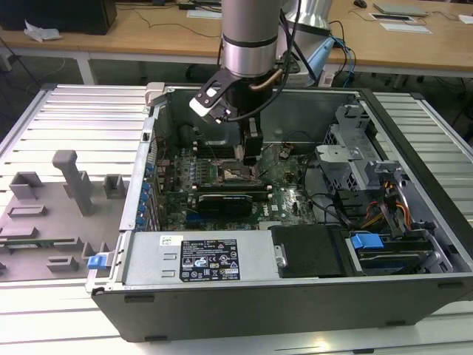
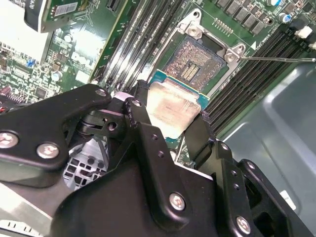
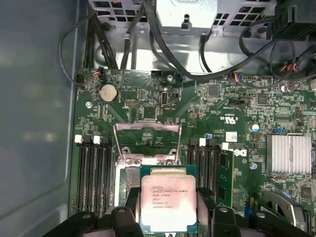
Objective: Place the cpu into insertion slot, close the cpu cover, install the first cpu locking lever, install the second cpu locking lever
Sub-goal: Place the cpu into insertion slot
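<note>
Fingers of the black two-fingered gripper (image 3: 169,210) pinch the small square cpu with the silvery-beige metal top (image 3: 168,197) by two opposite edges. We see it held close over the square dark insertion slot (image 2: 195,59), whose pin field lies uncovered. The thin silver cpu cover (image 3: 148,128) stands tilted open on the green motherboard (image 3: 237,98).

You have the claw (image 2: 169,121) clamped on two opposite edges of the cpu (image 2: 174,104), its metal top facing the camera, the chip sitting just beside the near edge of the insertion slot (image 2: 196,60), whose pin field lies bare between rows of long black memory slots (image 2: 131,44).
</note>
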Tool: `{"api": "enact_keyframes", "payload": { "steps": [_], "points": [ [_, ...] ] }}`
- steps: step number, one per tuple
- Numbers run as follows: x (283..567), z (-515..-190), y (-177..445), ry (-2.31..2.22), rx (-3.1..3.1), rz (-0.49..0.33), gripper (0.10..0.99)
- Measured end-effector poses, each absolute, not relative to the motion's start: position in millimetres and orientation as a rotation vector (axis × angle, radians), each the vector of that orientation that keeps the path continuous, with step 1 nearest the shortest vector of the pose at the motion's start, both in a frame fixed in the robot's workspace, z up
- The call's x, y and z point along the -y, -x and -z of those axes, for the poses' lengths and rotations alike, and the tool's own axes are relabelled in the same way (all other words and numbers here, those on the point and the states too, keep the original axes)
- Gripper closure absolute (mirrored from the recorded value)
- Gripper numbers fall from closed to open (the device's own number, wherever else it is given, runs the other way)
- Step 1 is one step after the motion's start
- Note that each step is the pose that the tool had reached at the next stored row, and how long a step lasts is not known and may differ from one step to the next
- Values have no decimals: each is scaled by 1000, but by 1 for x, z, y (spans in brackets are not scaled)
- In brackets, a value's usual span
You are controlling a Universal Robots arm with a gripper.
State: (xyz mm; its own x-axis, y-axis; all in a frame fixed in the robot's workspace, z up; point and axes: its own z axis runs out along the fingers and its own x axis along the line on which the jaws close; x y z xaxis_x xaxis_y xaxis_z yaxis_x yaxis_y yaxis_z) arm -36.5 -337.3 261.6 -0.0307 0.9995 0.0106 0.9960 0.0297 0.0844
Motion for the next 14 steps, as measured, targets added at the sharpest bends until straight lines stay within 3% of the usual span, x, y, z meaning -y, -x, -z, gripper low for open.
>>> {"api": "enact_keyframes", "payload": {
  "steps": [14],
  "points": [
    [327, -233, 47, -2140, -2224, -109, 545]
  ]
}}
